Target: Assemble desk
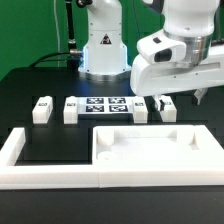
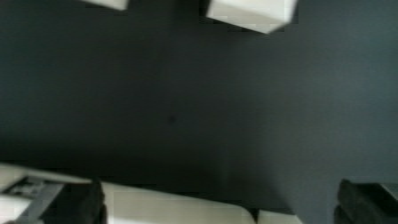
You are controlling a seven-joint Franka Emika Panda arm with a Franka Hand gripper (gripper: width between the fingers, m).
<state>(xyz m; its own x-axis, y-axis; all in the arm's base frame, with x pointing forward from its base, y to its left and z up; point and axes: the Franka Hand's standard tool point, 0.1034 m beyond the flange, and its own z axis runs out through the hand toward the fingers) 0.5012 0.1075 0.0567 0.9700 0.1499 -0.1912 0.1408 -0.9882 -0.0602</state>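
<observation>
The white rimmed tabletop (image 1: pixel 150 145) lies flat at the front, inside the border wall. Four short white legs stand in a row behind it: two on the exterior view's left (image 1: pixel 41 110) (image 1: pixel 70 110) and two on its right (image 1: pixel 139 108) (image 1: pixel 166 108). My gripper (image 1: pixel 183 98) hangs open and empty above the table at the right, just over and behind the rightmost leg. In the wrist view the gripper (image 2: pixel 210 205) is open, with a white part (image 2: pixel 160 205) between its dark fingers (image 2: pixel 54 205); I cannot tell which part. Two white pieces (image 2: pixel 249 12) (image 2: pixel 107 3) show at the far edge.
The low white U-shaped border wall (image 1: pixel 15 150) runs along the front and left of the black table. The marker board (image 1: pixel 104 106) lies between the two pairs of legs. The robot base (image 1: pixel 100 50) stands at the back.
</observation>
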